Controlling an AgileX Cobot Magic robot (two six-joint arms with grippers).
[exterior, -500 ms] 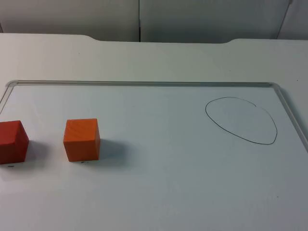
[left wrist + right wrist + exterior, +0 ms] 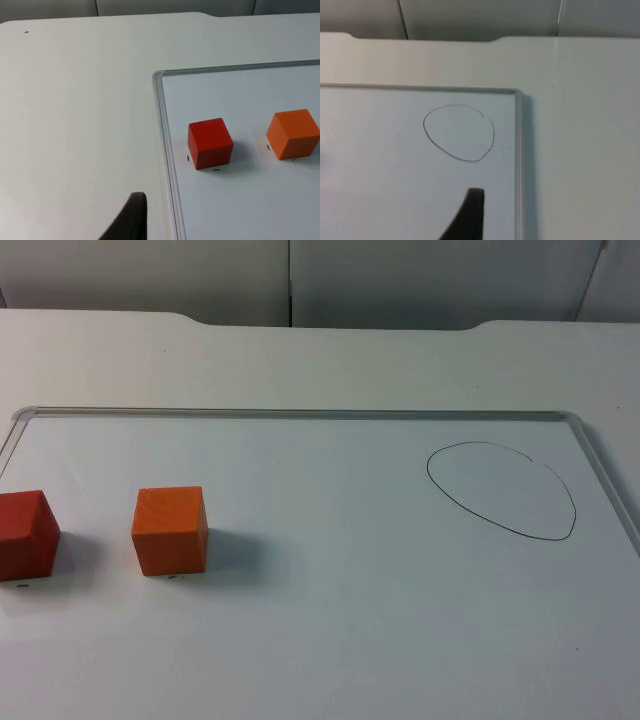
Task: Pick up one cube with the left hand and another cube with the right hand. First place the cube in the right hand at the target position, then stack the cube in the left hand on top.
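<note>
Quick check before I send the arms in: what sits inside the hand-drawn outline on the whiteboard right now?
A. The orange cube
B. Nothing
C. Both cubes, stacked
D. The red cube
B. The drawn outline encloses only bare board, while the red cube and the orange cube stand apart from each other at the opposite end of the whiteboard.

Red cube (image 2: 210, 143) beside orange cube (image 2: 293, 134), both on whiteboard (image 2: 240, 200), apart.
</note>
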